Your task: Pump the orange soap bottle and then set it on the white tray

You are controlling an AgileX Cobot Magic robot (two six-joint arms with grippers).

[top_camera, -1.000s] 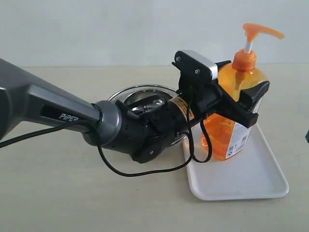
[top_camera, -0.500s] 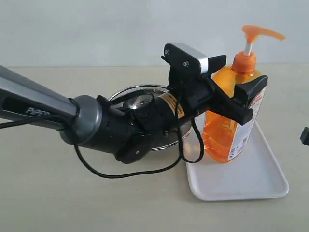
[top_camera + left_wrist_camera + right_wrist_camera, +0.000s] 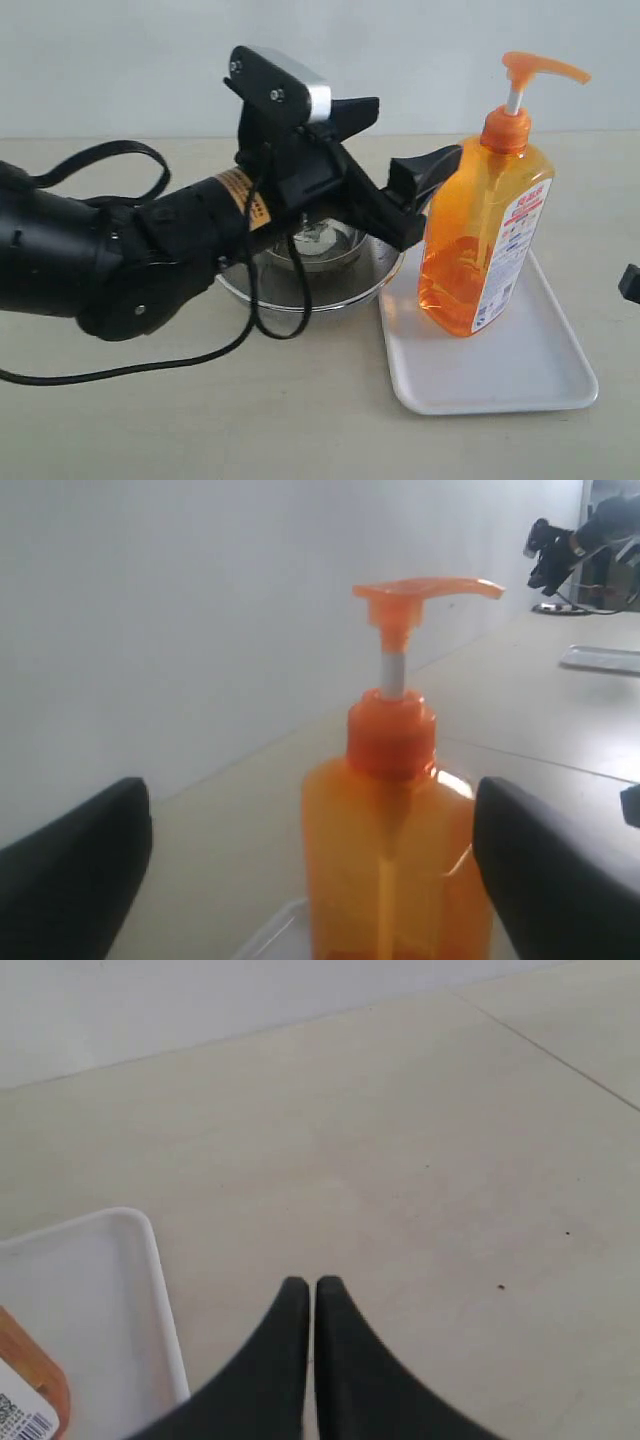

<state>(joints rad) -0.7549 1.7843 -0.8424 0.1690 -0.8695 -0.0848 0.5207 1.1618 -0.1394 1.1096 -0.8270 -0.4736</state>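
My left gripper (image 3: 418, 127) is spread wide and holds nothing. Its black fingers (image 3: 75, 870) stand to either side of the orange soap bottle (image 3: 480, 240), just short of it and clear of its sides, above the steel bowl (image 3: 320, 285). Beyond them the bottle stands upright on the white tray (image 3: 540, 385), at the end beside the bowl, with its pump head raised. My right gripper (image 3: 312, 1300) is pressed closed and empty, over the table (image 3: 420, 1160) beside a tray corner.
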